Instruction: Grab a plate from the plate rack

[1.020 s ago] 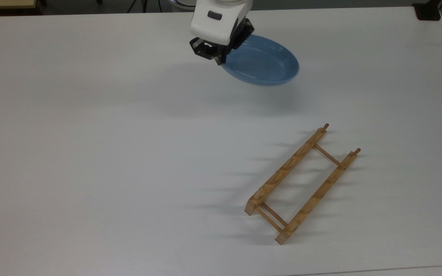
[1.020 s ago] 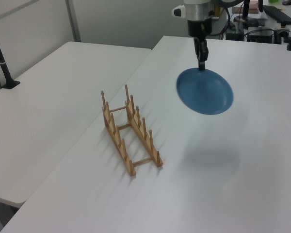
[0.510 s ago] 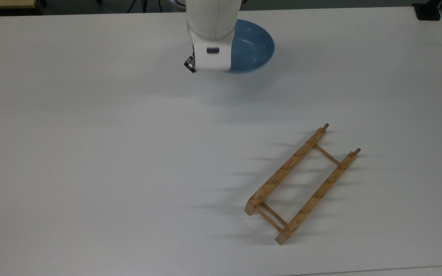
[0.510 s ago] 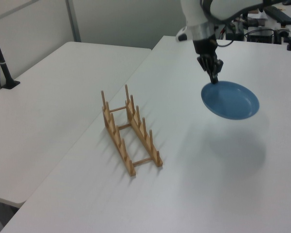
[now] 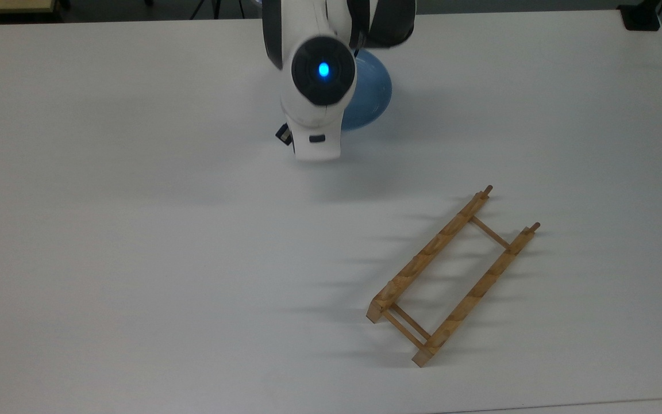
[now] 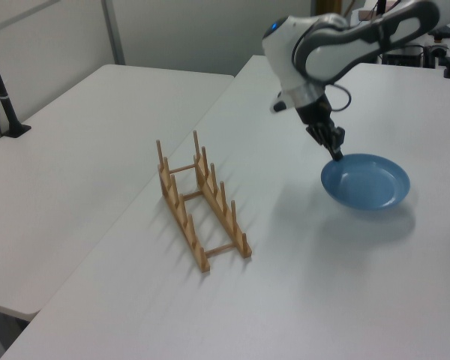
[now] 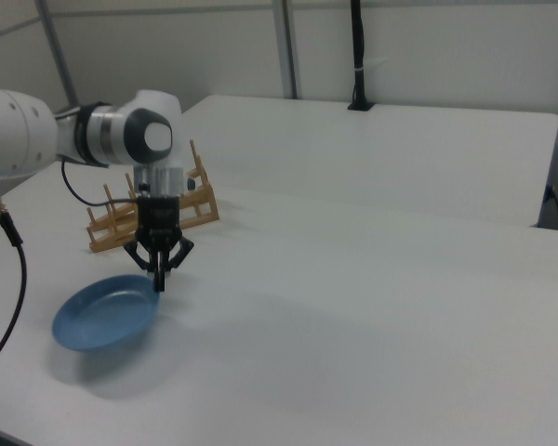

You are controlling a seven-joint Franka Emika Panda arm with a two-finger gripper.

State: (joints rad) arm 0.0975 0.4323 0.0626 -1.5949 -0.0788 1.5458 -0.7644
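One round light-blue plate (image 6: pixel 365 182), shallow raised rim.

Even, bright, diffuse overhead light; no glare on the white counter (image 5: pixel 135 230). Soft, faint shadows: streaks from the plate rack (image 5: pixel 451 276) run toward the top view's left, a blurred patch lies under the plate (image 6: pixel 365 182). Blue indicator light glows on the arm (image 5: pixel 323 69). Focus fairly sharp.
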